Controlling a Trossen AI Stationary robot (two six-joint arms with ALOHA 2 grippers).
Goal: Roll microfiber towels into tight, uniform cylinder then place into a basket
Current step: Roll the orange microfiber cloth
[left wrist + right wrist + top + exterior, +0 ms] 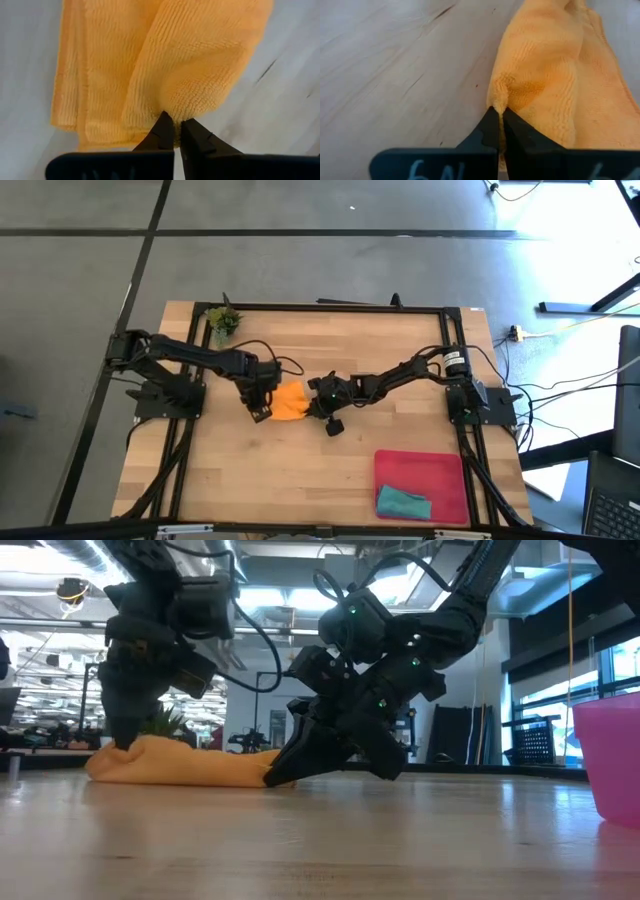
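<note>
The orange towel (289,401) lies bunched in a loose roll on the table's middle, between my two grippers. My left gripper (262,408) is shut on the towel's left end, and my right gripper (312,406) is shut on its right end. In the low view the towel (190,765) rests along the table. The teal towel (403,503) lies rolled in the near left corner of the red-pink basket (421,470) at the near right. My left gripper pinches a rounded fold of the orange towel's left end (176,107) between its two fingertips. The fingers come steeply from above. The towel lies on the table, slack. My right gripper pinches a small puckered edge of the towel's right end (500,100) between its two fingertips. The fingers slant down from the table's right side. The towel rests on the table, slack.
A small green plant sprig (222,321) stands at the table's far left corner. The basket's pink wall (610,760) shows at the right of the low view. Bare wood lies near and far of the towel.
</note>
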